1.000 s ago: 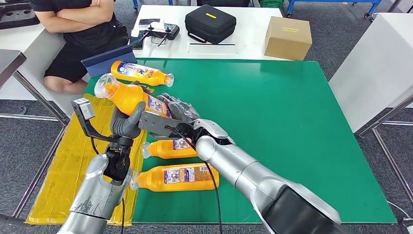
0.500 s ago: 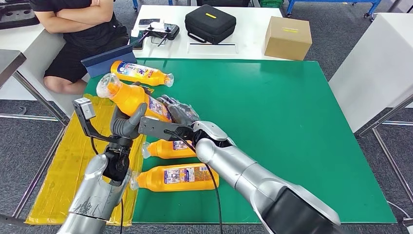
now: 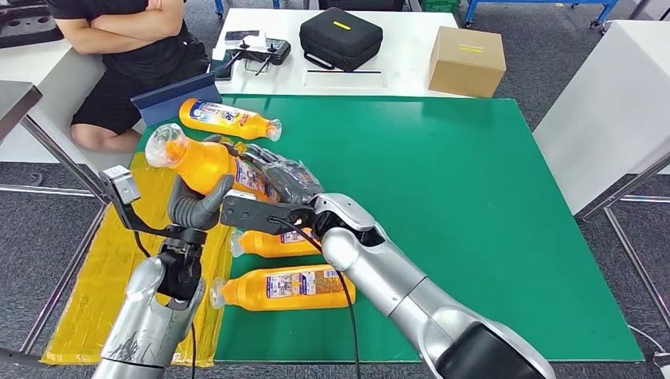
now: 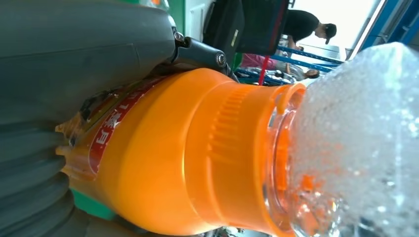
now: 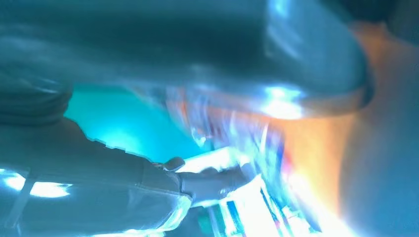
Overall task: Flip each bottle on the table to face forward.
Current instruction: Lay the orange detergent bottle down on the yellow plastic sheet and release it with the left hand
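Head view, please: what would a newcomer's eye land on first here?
The left hand holds an orange bottle raised over the green table's near-left corner. Three more orange bottles lie on the mat: one at the far edge, two nearer the robot.

Head view: high, angled forward and down over green table (image 3: 474,197). Wrist views: very close, turned. All share lifted bottle (image 3: 207,162) (image 4: 197,153); right wrist view blurred.
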Action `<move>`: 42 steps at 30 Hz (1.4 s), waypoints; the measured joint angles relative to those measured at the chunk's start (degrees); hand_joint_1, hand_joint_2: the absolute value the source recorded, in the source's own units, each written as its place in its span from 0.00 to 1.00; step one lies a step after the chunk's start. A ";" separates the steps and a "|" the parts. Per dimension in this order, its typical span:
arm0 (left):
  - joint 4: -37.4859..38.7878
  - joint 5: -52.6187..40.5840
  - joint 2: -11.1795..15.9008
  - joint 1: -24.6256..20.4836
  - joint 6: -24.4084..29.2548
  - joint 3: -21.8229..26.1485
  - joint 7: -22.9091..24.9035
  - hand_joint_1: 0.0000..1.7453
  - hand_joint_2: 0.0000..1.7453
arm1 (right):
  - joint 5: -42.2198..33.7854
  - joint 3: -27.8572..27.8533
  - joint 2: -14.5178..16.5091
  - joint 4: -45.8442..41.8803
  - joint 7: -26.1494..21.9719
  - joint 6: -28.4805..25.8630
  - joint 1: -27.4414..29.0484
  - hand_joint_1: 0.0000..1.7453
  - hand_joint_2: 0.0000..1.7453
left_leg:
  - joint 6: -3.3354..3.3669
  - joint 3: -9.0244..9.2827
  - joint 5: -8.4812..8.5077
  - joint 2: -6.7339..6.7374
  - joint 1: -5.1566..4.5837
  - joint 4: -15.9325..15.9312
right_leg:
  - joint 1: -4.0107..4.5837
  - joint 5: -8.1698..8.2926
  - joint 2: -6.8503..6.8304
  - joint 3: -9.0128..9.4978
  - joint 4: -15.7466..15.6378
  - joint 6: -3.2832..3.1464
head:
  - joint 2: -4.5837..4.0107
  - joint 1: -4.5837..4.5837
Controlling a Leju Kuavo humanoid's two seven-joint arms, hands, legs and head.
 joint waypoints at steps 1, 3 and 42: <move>-0.09 -0.15 0.16 0.50 -0.23 0.36 -0.27 1.00 1.00 | 0.02 -0.95 -0.63 -3.51 0.06 0.52 0.86 0.00 0.00 | 0.00 0.00 0.00 -0.03 0.00 0.00 | 0.00 0.00 -0.02 -0.01 -0.01 0.00 | 0.00 -0.01; -0.21 -0.48 0.42 1.48 -0.61 1.10 -0.80 1.00 1.00 | -0.29 -2.83 -1.96 -10.25 0.12 1.45 2.40 0.00 0.00 | 0.00 -0.02 0.00 -0.07 -0.01 0.00 | 0.00 -0.01 -0.06 -0.03 -0.01 0.00 | 0.00 0.01; -1.99 -27.29 6.89 -1.23 14.84 13.93 -9.65 1.00 1.00 | 1.76 -13.45 -14.24 -34.88 -7.96 2.79 13.12 0.00 0.00 | -0.05 -0.04 0.04 -0.03 0.02 -0.01 | 0.02 0.00 -0.04 -0.04 0.01 -0.01 | 0.00 -0.01</move>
